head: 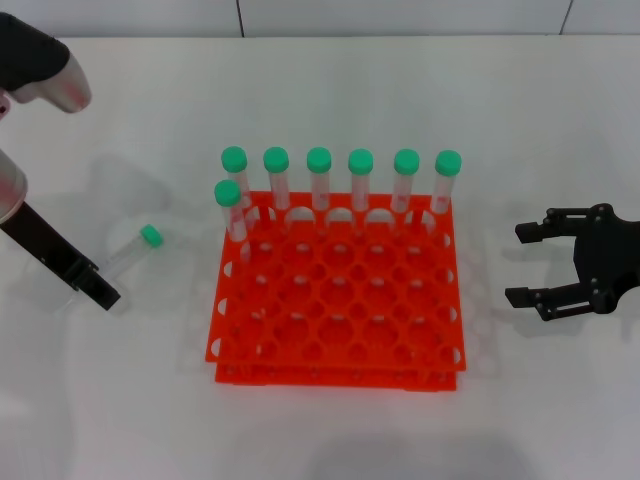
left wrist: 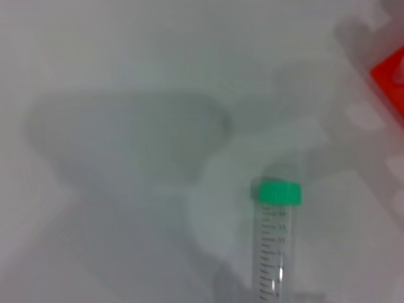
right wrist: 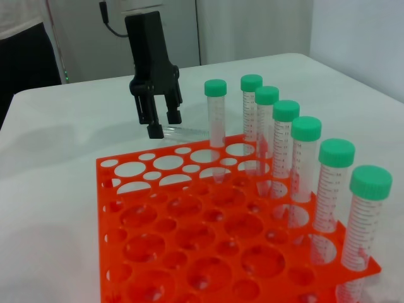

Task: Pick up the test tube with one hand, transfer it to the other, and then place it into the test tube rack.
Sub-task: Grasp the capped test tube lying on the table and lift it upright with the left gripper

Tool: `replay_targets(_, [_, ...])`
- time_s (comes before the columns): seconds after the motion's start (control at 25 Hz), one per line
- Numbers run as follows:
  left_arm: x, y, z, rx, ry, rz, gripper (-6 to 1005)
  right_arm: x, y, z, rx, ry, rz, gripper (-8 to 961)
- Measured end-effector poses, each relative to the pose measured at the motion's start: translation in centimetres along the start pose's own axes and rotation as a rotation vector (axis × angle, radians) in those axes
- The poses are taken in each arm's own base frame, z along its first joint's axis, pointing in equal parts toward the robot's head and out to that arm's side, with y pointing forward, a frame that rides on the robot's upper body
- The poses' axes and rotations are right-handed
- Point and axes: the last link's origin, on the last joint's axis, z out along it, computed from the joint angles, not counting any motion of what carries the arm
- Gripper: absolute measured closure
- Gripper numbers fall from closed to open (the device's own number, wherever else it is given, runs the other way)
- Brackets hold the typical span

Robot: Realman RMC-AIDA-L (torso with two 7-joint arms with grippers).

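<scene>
White table [head: 330,440], test tube [head: 135,248] beside orange rack [head: 335,300]

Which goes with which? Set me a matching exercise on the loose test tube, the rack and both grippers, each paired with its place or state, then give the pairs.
Things:
1. loose test tube
2. test tube rack
3. left gripper
4. right gripper

Places or states:
A. orange-red, holding seven upright green-capped tubes
B. open, holding nothing, to the rack's right
C. lying on the white table, left of the rack
D. down at the lying tube's capless end

Pairs: 1-C, 2-A, 3-D, 4-B
</scene>
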Motion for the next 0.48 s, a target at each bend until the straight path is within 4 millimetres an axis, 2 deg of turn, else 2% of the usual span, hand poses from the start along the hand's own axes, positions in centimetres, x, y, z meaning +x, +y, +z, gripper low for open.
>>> replay_targets(0.2, [-0.46,0.40,0.17,-0.025,-0.026,-0.005,323,-0.01,0.00,0.00,0.000,0.000,0.000,155])
replay_targets(0.48, [-0.85,0.27,0.44,-0.022,-0.028,-0.023,526,-0.11,-0.06,0.05,-0.002,0.001,-0.004,157])
